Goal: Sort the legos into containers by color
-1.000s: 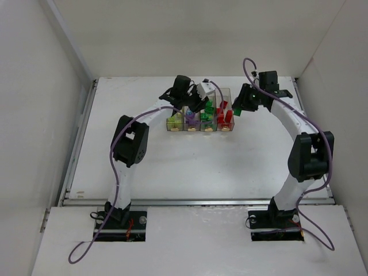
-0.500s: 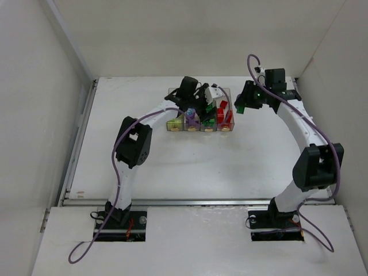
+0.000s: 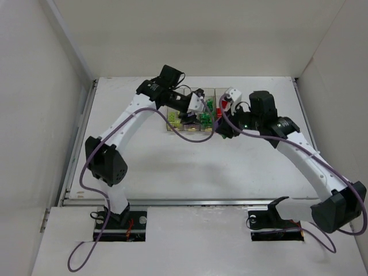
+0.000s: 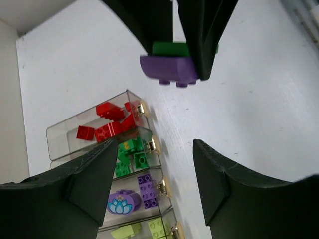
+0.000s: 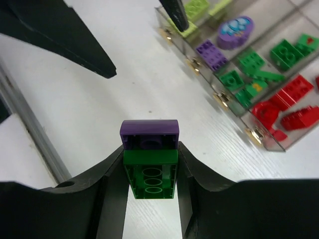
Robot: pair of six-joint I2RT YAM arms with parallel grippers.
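My right gripper (image 5: 149, 155) is shut on a green lego (image 5: 150, 175) with a purple lego (image 5: 149, 134) stuck on its far end, held above the table just in front of the containers (image 5: 238, 115). The left wrist view shows that same pair (image 4: 168, 68) hanging in the right gripper (image 4: 175, 56). My left gripper (image 4: 154, 145) is open and empty, facing it over the containers (image 4: 84, 113). The four clear bins hold red (image 4: 107, 130), green (image 4: 130, 158), purple (image 4: 144, 188) and yellow-green (image 4: 155, 228) legos. From above, both grippers meet at the bin row (image 3: 171, 127).
Bare white table (image 3: 190, 167) lies in front of the bins. Grey walls (image 3: 34, 115) close in the left, right and back. A metal rail (image 3: 195, 201) runs along the table's near edge.
The left gripper has opened and risen, staying over the bins. The right arm has swung from the bins' right side to their front, the brick pair still in its jaws.
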